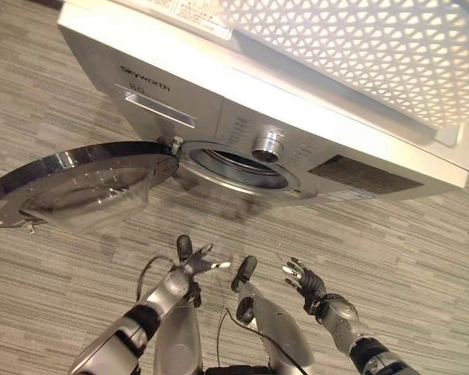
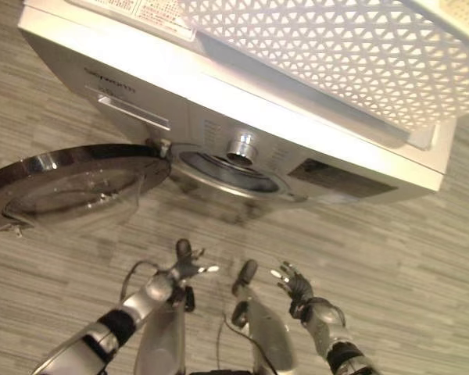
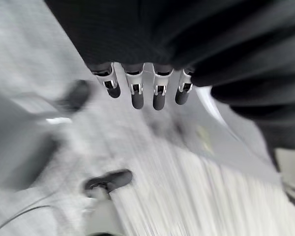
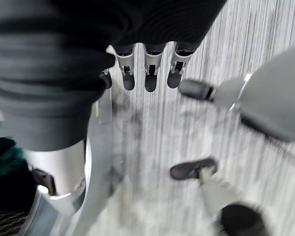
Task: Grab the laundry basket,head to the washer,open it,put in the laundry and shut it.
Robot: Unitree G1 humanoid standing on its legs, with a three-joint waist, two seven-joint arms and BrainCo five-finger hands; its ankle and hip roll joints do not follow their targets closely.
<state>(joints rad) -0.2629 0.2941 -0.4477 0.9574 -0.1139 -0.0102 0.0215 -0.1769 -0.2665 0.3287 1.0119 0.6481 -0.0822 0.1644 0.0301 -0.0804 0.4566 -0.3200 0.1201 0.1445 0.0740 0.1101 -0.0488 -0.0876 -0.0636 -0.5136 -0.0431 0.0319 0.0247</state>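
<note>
White laundry basket (image 1: 359,47) atop washer (image 1: 219,94), round door (image 1: 78,183) swung open (print unread), left hand (image 1: 195,262) and right hand (image 1: 305,280) spread, empty

Grey wood-grain floor (image 1: 391,258) all around, the planks streaked light and dark, running across the whole view. Light falls from above and bounces softly off the boards. A dim shadow lies on the floor toward the near side. No walls or windows visible.
</note>
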